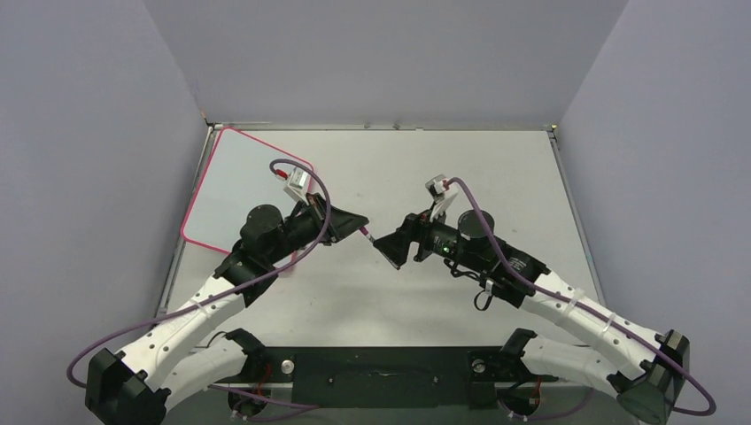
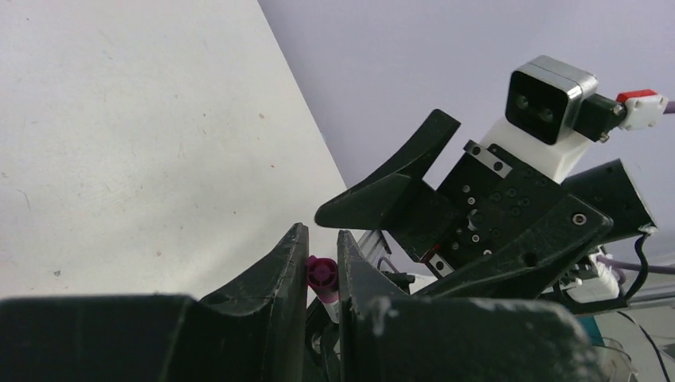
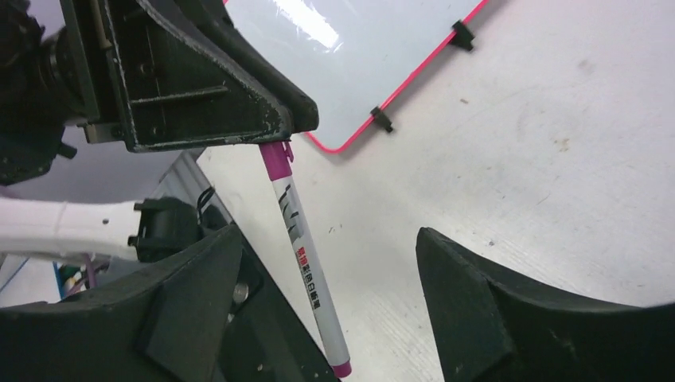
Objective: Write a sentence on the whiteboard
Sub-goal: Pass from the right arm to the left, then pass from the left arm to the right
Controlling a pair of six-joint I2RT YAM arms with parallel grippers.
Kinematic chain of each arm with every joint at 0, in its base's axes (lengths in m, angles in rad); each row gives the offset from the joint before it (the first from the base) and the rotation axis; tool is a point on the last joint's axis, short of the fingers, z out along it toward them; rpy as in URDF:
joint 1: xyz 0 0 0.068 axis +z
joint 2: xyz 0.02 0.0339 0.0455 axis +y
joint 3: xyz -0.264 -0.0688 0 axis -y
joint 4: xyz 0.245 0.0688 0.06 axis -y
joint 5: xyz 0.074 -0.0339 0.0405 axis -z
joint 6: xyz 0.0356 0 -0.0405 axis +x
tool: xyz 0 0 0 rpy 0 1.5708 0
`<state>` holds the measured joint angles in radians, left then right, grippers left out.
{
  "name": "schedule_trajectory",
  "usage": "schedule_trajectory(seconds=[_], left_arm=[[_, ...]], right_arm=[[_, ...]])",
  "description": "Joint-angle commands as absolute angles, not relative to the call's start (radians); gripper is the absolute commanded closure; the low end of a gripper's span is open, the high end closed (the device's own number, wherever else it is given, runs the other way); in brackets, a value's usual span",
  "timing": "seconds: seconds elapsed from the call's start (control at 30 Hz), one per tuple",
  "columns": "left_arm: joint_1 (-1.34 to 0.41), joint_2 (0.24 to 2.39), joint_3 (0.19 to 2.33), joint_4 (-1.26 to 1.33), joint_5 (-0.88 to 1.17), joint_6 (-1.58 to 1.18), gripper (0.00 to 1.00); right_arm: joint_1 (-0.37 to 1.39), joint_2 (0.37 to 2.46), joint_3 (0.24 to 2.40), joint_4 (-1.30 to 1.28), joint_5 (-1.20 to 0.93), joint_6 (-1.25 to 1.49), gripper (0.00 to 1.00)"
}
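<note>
Top: whiteboard (image 1: 232,190) lies at the far-left corner of the table (image 1: 496,177), partly under the left arm (image 1: 266,232). Left hand (image 1: 359,226) and right hand (image 1: 383,246) meet mid-table, with the marker (image 1: 367,235) between them.

Left wrist: we see the left hand's fingers (image 2: 271,278) clamped tight on the marker's magenta end.

Right wrist: right hand spread wide, gripping nothing. We see the white marker body running between its fingers. The whiteboard's red edge and black clips (image 3: 382,119) lie beyond.

The whiteboard (image 1: 235,188) lies flat on the white table (image 1: 496,168).
</note>
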<state>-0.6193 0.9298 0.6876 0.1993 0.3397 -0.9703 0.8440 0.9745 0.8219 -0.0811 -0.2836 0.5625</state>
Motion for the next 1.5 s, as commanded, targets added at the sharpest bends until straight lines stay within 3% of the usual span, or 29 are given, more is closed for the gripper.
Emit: schedule_trajectory(seconds=[0.0,0.27,0.6,1.0,1.3,1.47], left_arm=[[-0.615,0.907,0.721,0.264,0.238,-1.023,1.00],[-0.614,0.913,0.696,0.484,0.084,-1.216,1.00],[-0.622,0.952,0.708,0.661,-0.043,-1.378,1.00],[-0.676,1.008,0.696,0.771,-0.108,-1.461,1.00],[-0.708,1.004,0.685,0.777,-0.118,-1.465,1.00],[-0.711,1.008,0.674,0.779,-0.110,-1.467,1.00]], right_arm=[[0.838,0.875,0.820,0.020,-0.114,0.628,0.22],[0.827,0.742,0.677,0.271,0.025,0.794,0.22],[0.828,0.784,0.634,0.541,0.018,0.886,0.26],[0.829,0.958,0.725,0.692,-0.065,0.921,0.44],[0.829,1.019,0.786,0.690,-0.053,0.901,0.50],[0.830,1.052,0.802,0.699,-0.057,0.905,0.58]])
